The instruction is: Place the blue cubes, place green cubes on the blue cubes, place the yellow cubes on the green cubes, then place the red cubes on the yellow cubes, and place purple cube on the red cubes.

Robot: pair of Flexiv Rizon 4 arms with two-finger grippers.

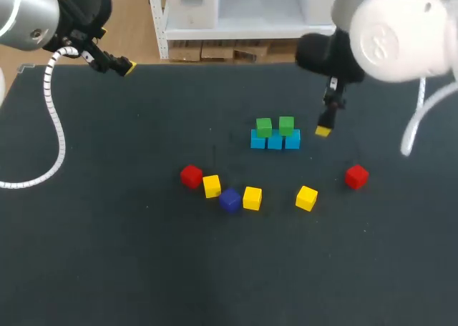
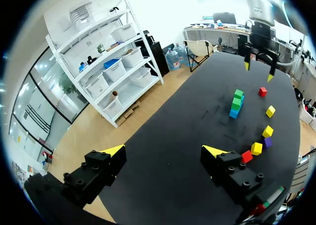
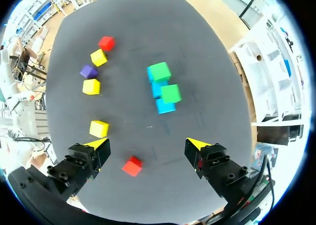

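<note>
Three blue cubes (image 1: 275, 141) stand in a row at mid-table, with two green cubes (image 1: 264, 127) on top of them. In front lie a red cube (image 1: 191, 176), a yellow cube (image 1: 212, 186), the purple cube (image 1: 230, 199), two more yellow cubes (image 1: 252, 198) and a second red cube (image 1: 356, 176). My right gripper (image 1: 325, 126) hangs open just right of the stack. From its wrist, the right gripper (image 3: 148, 145) has the red cube (image 3: 132, 166) below it and the green cubes (image 3: 171, 93) ahead. My left gripper (image 2: 165, 153) is open and empty at the table's far left corner.
In the left wrist view my right gripper (image 2: 258, 69) shows beyond the stack (image 2: 236, 102). Bare dark tabletop (image 1: 107, 219) spreads across the left half and the front.
</note>
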